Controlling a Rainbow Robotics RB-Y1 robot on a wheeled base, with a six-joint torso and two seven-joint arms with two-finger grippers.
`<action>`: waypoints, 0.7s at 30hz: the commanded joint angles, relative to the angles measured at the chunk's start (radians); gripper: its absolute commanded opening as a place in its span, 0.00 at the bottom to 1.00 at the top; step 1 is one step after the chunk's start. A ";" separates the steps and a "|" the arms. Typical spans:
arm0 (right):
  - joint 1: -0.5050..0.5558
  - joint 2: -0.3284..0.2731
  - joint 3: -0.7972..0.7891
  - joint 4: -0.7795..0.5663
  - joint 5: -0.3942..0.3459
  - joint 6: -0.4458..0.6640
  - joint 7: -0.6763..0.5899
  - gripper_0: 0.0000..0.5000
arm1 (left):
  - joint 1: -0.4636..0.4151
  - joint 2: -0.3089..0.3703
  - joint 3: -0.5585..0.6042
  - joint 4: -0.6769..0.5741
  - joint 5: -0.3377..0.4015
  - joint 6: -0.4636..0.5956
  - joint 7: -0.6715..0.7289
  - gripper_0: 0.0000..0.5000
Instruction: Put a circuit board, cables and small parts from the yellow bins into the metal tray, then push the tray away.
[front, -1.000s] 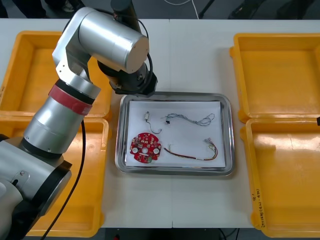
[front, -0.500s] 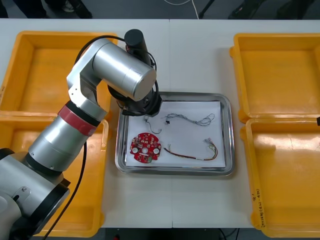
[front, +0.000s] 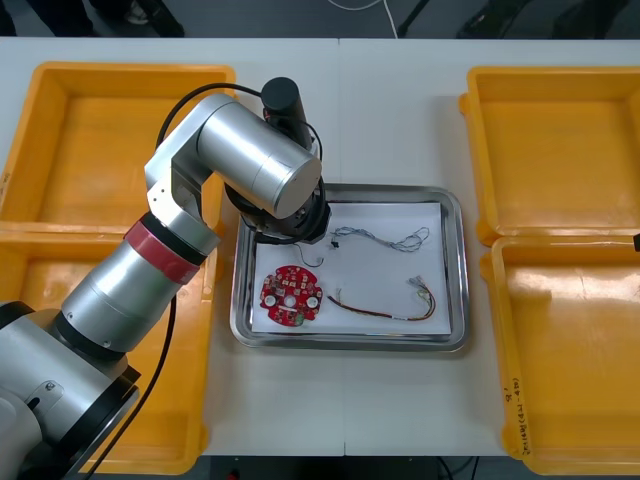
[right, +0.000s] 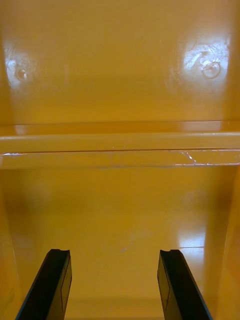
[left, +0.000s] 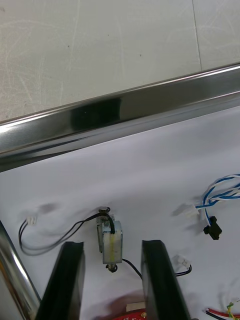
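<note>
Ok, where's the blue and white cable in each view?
Front view: cable in the tray's far half, mid-width.
Left wrist view: cable beyond the left gripper, off to one side.
Right wrist view: right gripper over a bin, away from the tray.
Shared landmark: the tray's rim.

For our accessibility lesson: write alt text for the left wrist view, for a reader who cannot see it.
The left gripper, fingers open, flanks a small metal part with black wires on the white lining of the metal tray. A blue and white cable lies nearby; the tray's shiny rim and the table lie beyond.
</note>
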 joint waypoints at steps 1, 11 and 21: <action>0.009 -0.040 -0.033 -0.026 -0.006 -0.006 0.033 1.00 | 0.011 -0.010 -0.019 -0.038 0.012 -0.019 0.091 1.00; 0.009 -0.040 -0.033 -0.026 -0.006 -0.006 0.033 1.00 | 0.009 0.000 -0.019 -0.038 0.027 -0.022 0.098 1.00; 0.009 -0.040 -0.033 -0.026 -0.006 -0.006 0.033 1.00 | -0.011 0.019 -0.011 -0.040 0.053 -0.035 0.098 1.00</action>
